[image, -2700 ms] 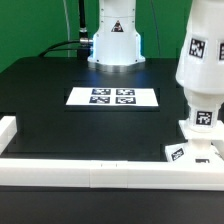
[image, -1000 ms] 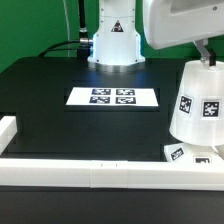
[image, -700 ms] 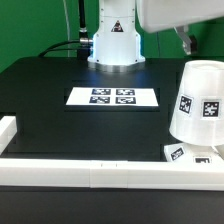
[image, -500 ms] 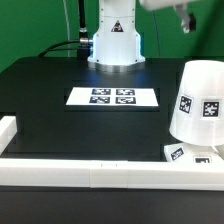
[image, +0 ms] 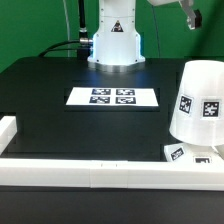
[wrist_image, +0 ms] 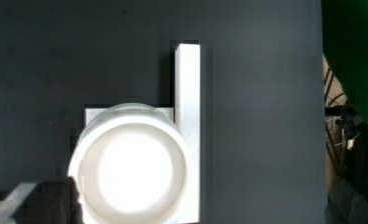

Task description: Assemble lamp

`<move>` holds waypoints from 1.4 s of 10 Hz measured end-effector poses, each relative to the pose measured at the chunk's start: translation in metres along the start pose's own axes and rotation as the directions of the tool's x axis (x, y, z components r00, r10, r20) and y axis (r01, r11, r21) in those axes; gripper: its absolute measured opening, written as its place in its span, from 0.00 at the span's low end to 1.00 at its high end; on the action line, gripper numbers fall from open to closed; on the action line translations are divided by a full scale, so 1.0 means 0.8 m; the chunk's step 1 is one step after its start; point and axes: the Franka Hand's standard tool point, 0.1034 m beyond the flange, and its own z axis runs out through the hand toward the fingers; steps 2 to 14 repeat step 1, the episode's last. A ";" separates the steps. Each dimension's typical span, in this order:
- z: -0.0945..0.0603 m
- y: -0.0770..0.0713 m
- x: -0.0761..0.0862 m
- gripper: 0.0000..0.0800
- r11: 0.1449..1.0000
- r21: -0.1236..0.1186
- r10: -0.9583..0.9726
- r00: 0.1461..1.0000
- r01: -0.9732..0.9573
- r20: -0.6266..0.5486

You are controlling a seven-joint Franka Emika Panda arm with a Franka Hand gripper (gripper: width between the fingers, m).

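Note:
The white tapered shade (image: 201,103) stands upright at the exterior view's right, on the square base (image: 179,153), whose tagged corner shows below it. The bulb is hidden under the shade. My gripper (image: 192,16) is high above the shade at the top edge of the exterior view, apart from it and holding nothing; only a dark finger shows there. In the wrist view the shade (wrist_image: 135,172) appears from above as a white oval, with one dark fingertip (wrist_image: 33,202) beside it. The jaws stand wide apart.
The marker board (image: 113,97) lies flat mid-table. White border rails run along the front (image: 100,171) and the left (image: 7,131); one rail (wrist_image: 190,95) shows next to the shade in the wrist view. The arm's white pedestal (image: 115,42) stands at the back.
The shade came down over the bulb onto the base and was let go. My gripper has since risen straight up, nearly out of the exterior view.

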 end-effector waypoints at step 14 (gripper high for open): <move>0.000 0.000 0.000 0.87 1.000 0.000 0.000 1.000 0.000 0.000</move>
